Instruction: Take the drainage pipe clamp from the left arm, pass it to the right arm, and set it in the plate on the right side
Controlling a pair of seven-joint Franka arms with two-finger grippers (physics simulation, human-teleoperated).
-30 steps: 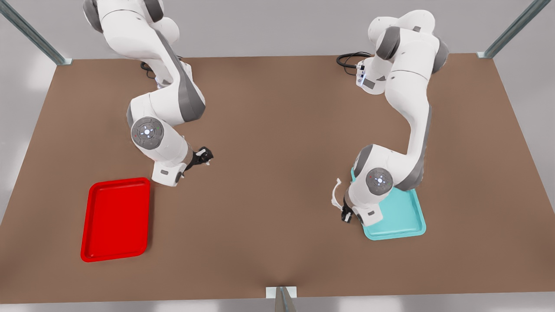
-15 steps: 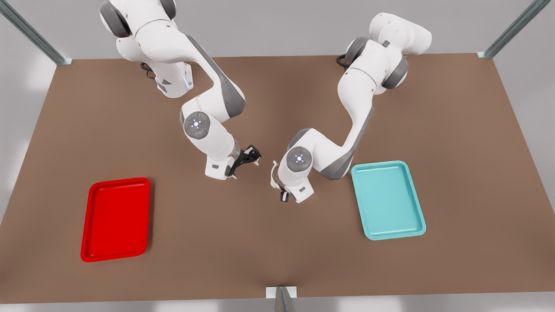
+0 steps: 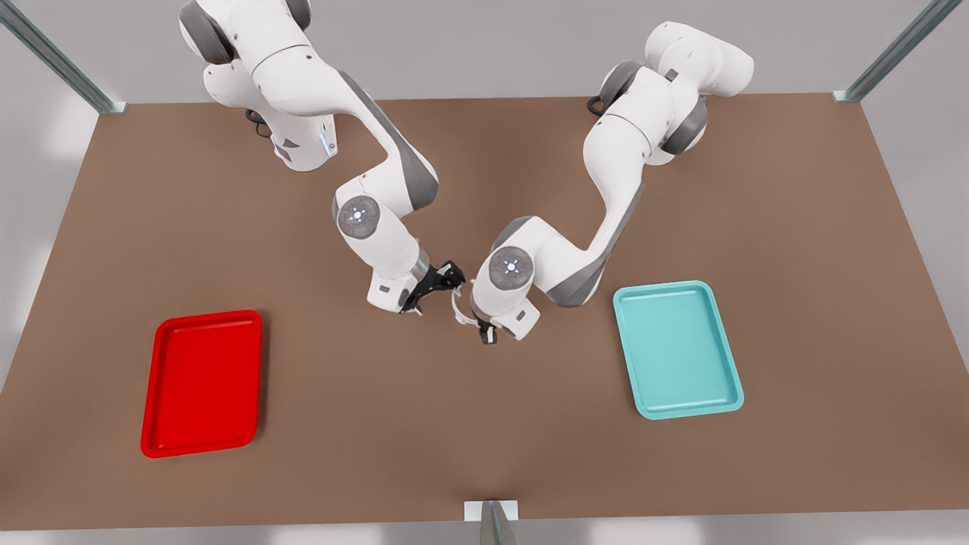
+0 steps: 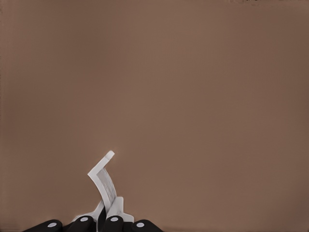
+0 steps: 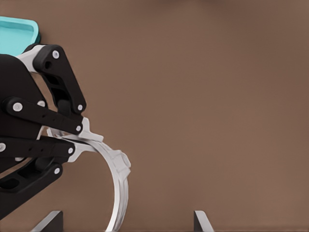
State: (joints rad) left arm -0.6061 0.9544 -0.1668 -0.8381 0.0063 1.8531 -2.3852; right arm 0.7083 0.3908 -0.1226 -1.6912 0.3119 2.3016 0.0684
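- Midway, the left gripper [image 3: 484, 333] clamped the drainage pipe clamp [image 3: 459, 310].
- Just beside it, the right gripper [image 3: 452, 281] gaped around the clamp's free end, handover unfinished.
- On the front view's left, the plate [image 3: 201, 382] lay unfilled.

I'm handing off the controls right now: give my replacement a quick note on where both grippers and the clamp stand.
Left gripper: shut on the drainage pipe clamp, held above mid-table.
Right gripper: open, fingers on either side of the clamp's free end, not yet gripping.
Plate: empty, on the front view's left.
Done: clamp picked up, arms brought together.
Left: right closes, left releases, right carries the clamp to the plate.
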